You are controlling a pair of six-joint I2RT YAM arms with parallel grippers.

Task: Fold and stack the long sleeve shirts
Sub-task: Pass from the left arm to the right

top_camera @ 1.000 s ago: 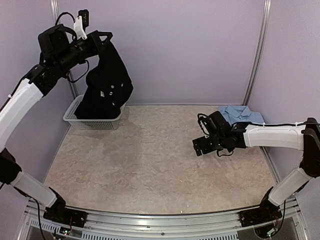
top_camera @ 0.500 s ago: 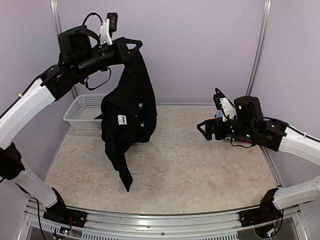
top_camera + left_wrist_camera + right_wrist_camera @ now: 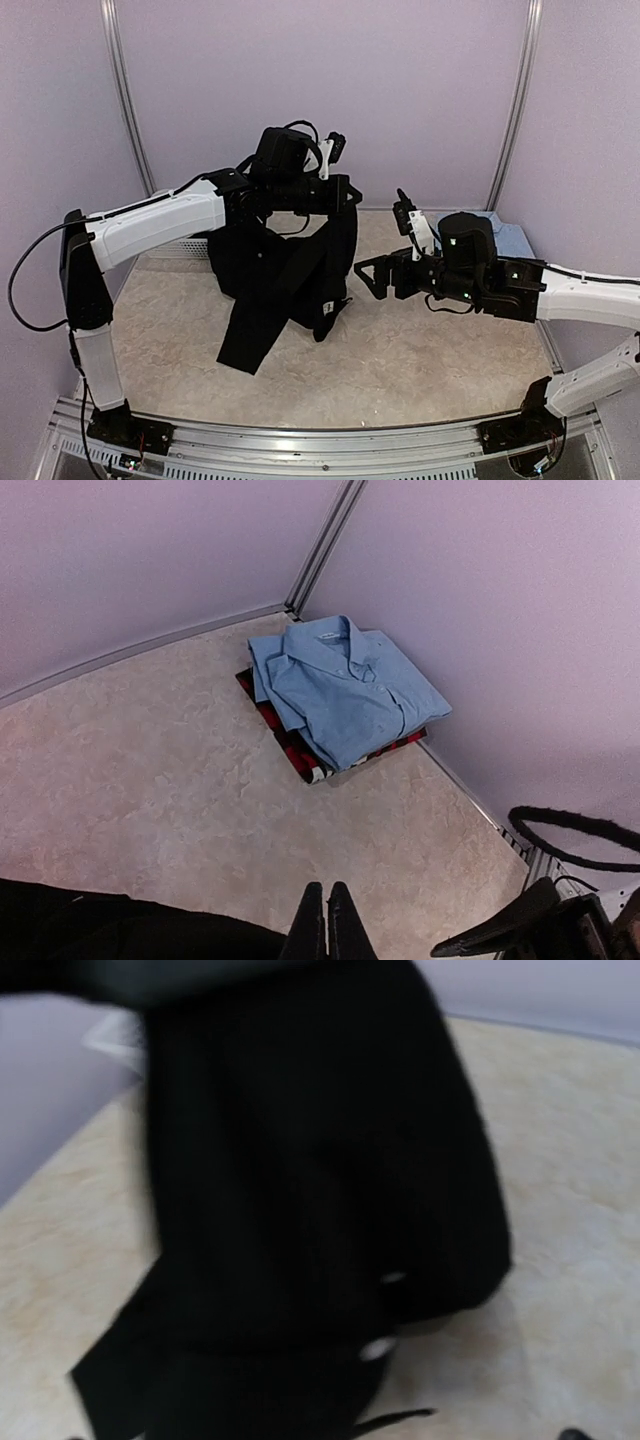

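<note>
**Two shirts stacked, the black one is not yet folded**

In the top view, begin at the left. Your left gripper point(image 3: 343, 196) stands in the upper middle of the frame, with its jaws pressed fully together on a bunch of the black shirt point(image 3: 285, 280). The shirt hangs from it open and unfolded. Its lower part and one sleeve lie on the table point(image 3: 430, 360), toward the lower left of centre. The white neck label point(image 3: 328, 305) shows near the shirt's lower right edge.

Just to the right, your right gripper point(image 3: 372, 278) points at the hanging cloth. Its jaws are spread wide and there is nothing between them. It is near the shirt, but I cannot tell if it touches it. In the right wrist view the black fabric fills most of the frame and is blurred.

At the right edge of the top view lies the light blue shirt point(image 3: 510, 238). The left wrist view shows it folded, resting on the folded red-and-black shirt point(image 3: 283, 742) in the far corner.

By my judgement two of the three shirts are finished. You have yet to spread the black one flat, fold it and put it on that pile.
</note>
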